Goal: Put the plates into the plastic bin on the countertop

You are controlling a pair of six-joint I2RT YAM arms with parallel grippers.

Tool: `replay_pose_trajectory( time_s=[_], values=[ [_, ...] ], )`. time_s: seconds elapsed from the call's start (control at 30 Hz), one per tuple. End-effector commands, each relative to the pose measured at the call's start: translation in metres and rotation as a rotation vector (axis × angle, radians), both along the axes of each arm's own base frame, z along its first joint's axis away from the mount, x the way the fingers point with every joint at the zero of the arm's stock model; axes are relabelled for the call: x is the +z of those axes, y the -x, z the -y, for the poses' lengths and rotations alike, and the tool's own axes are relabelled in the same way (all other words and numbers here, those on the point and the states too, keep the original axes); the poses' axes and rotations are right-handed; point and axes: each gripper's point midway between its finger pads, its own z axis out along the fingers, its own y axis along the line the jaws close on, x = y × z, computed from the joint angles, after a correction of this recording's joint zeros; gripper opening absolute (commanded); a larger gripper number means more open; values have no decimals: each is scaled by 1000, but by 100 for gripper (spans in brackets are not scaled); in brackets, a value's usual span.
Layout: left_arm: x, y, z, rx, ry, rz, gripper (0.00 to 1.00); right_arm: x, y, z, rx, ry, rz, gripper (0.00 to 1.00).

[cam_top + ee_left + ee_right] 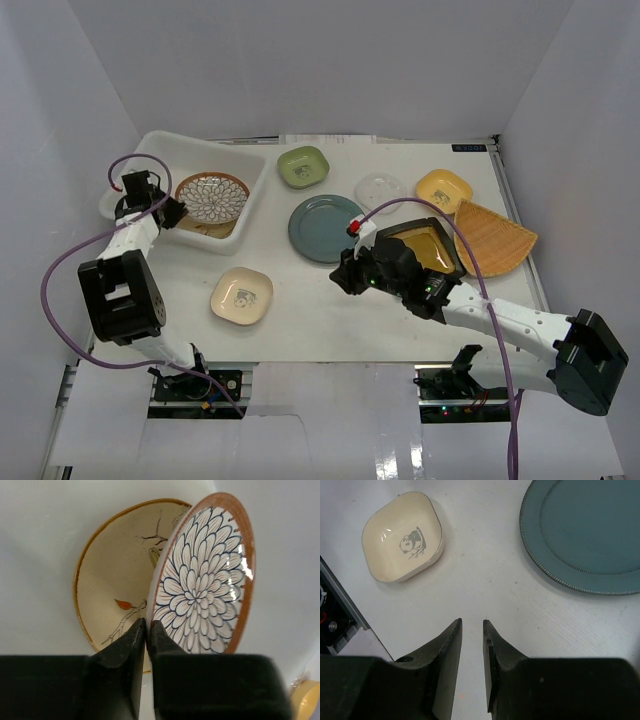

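The translucent plastic bin stands at the back left of the countertop. Inside it a brown-rimmed white floral plate rests tilted over a cream branch-patterned plate. My left gripper is shut on the white floral plate's near rim, which sits between the fingertips. My right gripper hangs open over bare table with nothing between its fingers. It is between a cream panda dish and the blue-grey round plate. A black-and-yellow square plate lies partly hidden behind the right arm.
On the table lie a green dish, a clear dish, a yellow dish and a tan fan-shaped plate. The blue-grey plate is in the middle, the cream panda dish near the front. White walls enclose three sides.
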Motion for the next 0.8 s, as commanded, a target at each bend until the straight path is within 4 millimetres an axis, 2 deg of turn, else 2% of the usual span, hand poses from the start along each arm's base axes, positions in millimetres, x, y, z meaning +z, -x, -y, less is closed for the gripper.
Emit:
replay_pose_trajectory(
  time_s=[0.0,0.03,0.07,0.13,0.17,0.27,0.3,0.33,0.47,0.53,0.63,0.67,0.77],
  values=[
    [36,-20,8,-61,11,146,25,18,-12,-2,-33,-35,56,29],
    [37,-19,8,-69,8,149,51,19,-12,-2,-32,-35,59,29],
    [39,-18,8,-69,4,150,65,18,-11,-2,-31,-33,56,29],
    [43,-15,6,-62,-11,145,87,19,-12,-2,-32,-31,59,29],
    [46,-14,6,-64,-17,149,90,20,-13,-1,-36,-31,64,30],
    [66,-12,1,-66,-38,168,98,23,-16,4,-53,-16,84,30],
    [73,-12,-1,-70,-47,179,98,23,-20,8,-77,-4,95,30],
    [91,-12,-3,-73,-68,207,98,24,-23,11,-89,4,103,30],
    [117,-3,-16,-49,-178,216,98,29,-29,21,-115,3,123,31],
    [113,5,-18,-38,-191,197,98,29,-29,23,-117,1,123,31],
    [91,19,-23,-7,-209,147,98,30,-31,28,-129,-3,127,31],
    [78,23,-24,1,-208,115,98,30,-32,31,-137,-2,127,31],
    [65,30,-36,52,-221,64,97,29,-35,39,-158,2,123,31]
  ],
)
